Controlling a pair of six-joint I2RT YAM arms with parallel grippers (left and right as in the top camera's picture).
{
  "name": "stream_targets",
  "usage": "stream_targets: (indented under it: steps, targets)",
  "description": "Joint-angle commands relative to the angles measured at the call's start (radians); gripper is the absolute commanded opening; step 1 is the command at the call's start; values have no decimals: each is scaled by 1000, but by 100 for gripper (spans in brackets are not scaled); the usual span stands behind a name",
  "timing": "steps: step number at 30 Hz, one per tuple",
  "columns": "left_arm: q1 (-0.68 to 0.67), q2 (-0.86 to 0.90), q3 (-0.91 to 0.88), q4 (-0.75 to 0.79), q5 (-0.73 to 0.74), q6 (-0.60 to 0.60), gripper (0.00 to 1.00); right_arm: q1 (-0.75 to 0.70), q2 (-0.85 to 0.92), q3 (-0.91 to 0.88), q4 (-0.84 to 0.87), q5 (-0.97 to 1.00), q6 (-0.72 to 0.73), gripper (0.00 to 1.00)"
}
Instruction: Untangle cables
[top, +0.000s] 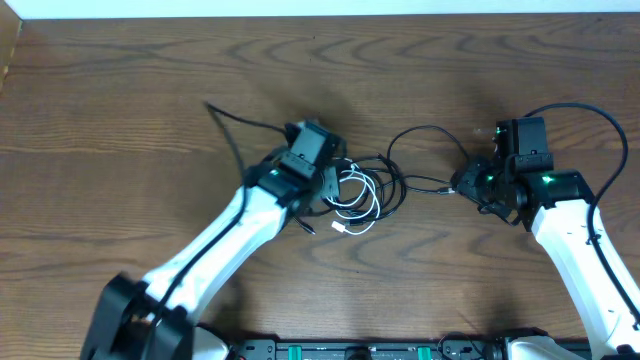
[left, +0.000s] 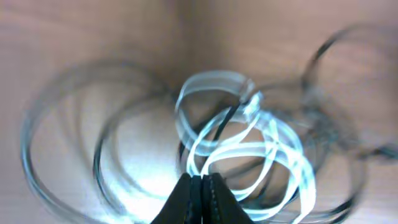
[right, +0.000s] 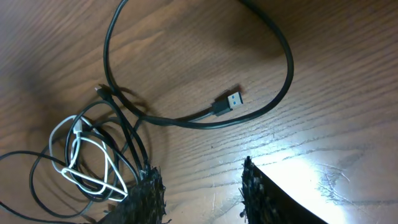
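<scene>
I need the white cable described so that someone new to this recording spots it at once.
On the wooden table, find the tangle of cables near its middle, right beside the left gripper. The white cable is coiled in small loops on the tangle's side nearer the robot. It is the only white cord; every cable around it is black.

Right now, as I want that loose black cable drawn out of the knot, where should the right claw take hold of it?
Probably on the stiff sleeve behind the USB plug, from straight above, jaws across the black cable. It lies flat on bare table, apart from the tangle, just ahead of the open right claw.
</scene>
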Motion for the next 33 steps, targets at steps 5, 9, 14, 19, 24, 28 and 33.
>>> stream_targets:
  steps: [5,9,14,19,24,28,33]
  targets:
    - [11,56,-2,311,-81,294,13,2,0,1,-2,11,9,38]
    - [55,149,-2,413,-81,326,8,2,0,1,-3,11,9,38]
    - [133,270,-2,507,-80,322,8,2,0,1,-5,11,10,38]
    - [177,366,-2,530,-80,293,8,2,0,1,-11,10,10,34]
    - [171,391,-2,438,-32,262,7,2,0,0,-16,11,10,33]
    - [163,369,-2,295,12,254,7,2,0,1,-18,11,10,33]
    - [161,305,-2,107,12,182,8,2,0,1,-18,11,10,34]
